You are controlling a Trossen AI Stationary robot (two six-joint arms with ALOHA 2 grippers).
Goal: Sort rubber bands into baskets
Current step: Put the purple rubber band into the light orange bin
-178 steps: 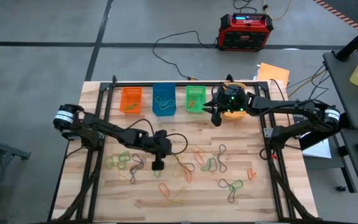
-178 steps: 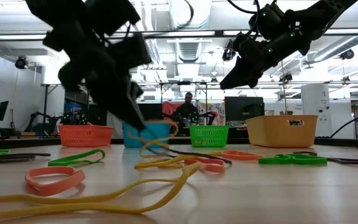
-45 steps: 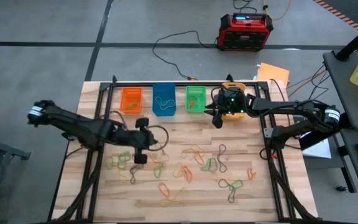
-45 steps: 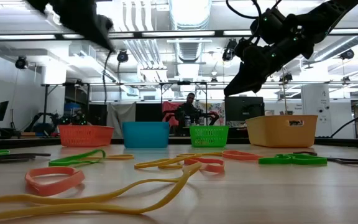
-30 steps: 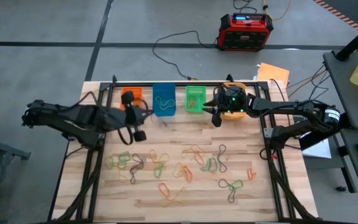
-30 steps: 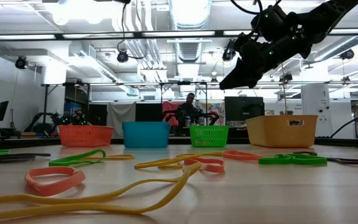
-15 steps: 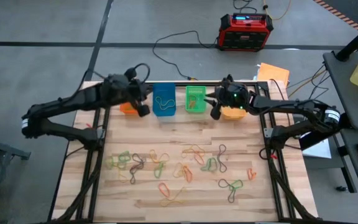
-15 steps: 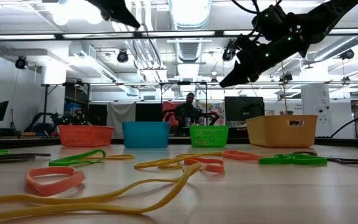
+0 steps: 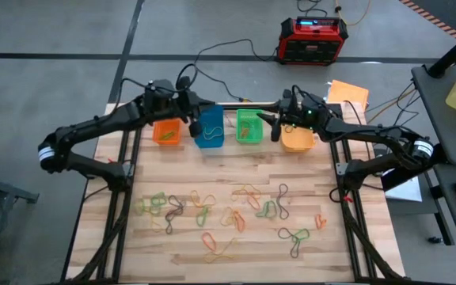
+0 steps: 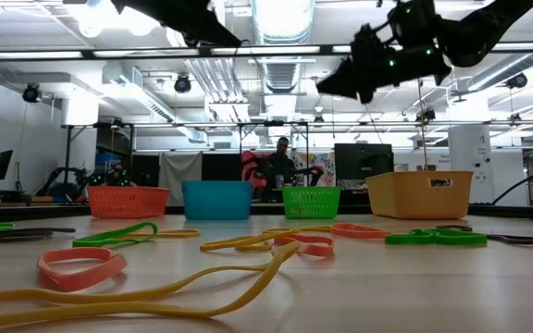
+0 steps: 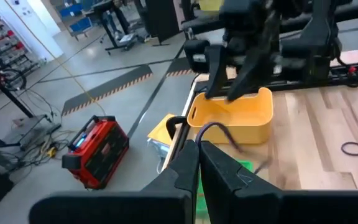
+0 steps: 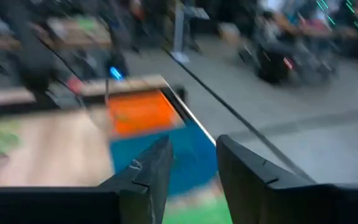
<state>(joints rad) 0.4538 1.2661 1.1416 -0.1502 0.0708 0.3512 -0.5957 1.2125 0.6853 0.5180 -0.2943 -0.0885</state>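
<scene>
Four baskets stand in a row at the table's far edge: orange (image 9: pixel 166 131), blue (image 9: pixel 209 131), green (image 9: pixel 248 127) and yellow-orange (image 9: pixel 298 140). Many rubber bands (image 9: pixel 212 210) lie loose on the wooden top nearer the front. My left gripper (image 9: pixel 195 111) hangs high over the blue basket's far left corner, shut, with a thin black rubber band (image 11: pixel 219 129) trailing from its tips. My right gripper (image 9: pixel 262 121) hovers level above the gap between the green and yellow-orange baskets. It is open (image 12: pixel 194 155) with nothing between its fingers. My left gripper pinches the black rubber band at one end of its loop (image 11: pixel 199 132) between its shut fingertips (image 11: pixel 190 152). The gripper points nearly level toward the table's right. The band hangs slack past the tips, clear of the baskets.
A red-and-black box (image 9: pixel 313 39) sits on the floor beyond the far edge, its cable running to the table. Black frame rails (image 9: pixel 125 198) run along both table sides. A person (image 10: pixel 280 162) sits far behind the baskets.
My left gripper has swung from above the table's left middle toward the far edge, ending over the blue basket, staying shut. My right gripper has risen, tipped up from a slant to nearly level, and shifted slightly toward the far edge.
</scene>
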